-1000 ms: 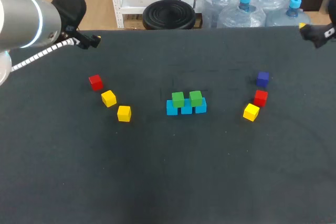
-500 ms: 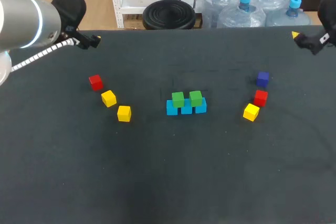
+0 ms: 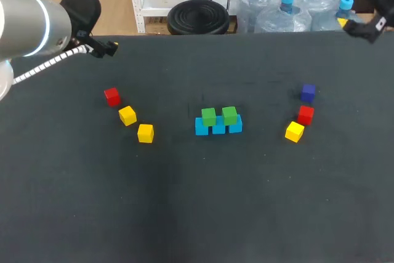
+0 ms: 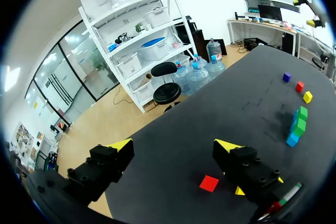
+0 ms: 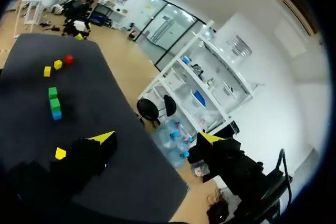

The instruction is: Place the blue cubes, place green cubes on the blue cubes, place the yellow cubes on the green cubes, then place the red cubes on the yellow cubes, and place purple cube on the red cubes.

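Three blue cubes (image 3: 218,127) stand in a row at the table's middle, with two green cubes (image 3: 219,115) on top of them. At the left lie a red cube (image 3: 111,95) and two yellow cubes (image 3: 127,115) (image 3: 145,132). At the right sit the purple cube (image 3: 308,92), another red cube (image 3: 306,114) and a yellow cube (image 3: 295,131). My left gripper (image 4: 174,145) hangs open and empty over the table's far left edge, with the left red cube (image 4: 209,183) ahead of it. My right gripper (image 5: 157,137) is open and empty above the far right corner.
The dark table (image 3: 203,201) has wide bare room in front of the cubes and between the three groups. Seen from the left wrist, the blue and green stack (image 4: 297,126) lies far ahead, with the right-hand cubes beyond it.
My right gripper has drifted at the far right corner, first inward over the table, then back up toward the far edge. The left arm and all cubes have stayed put.
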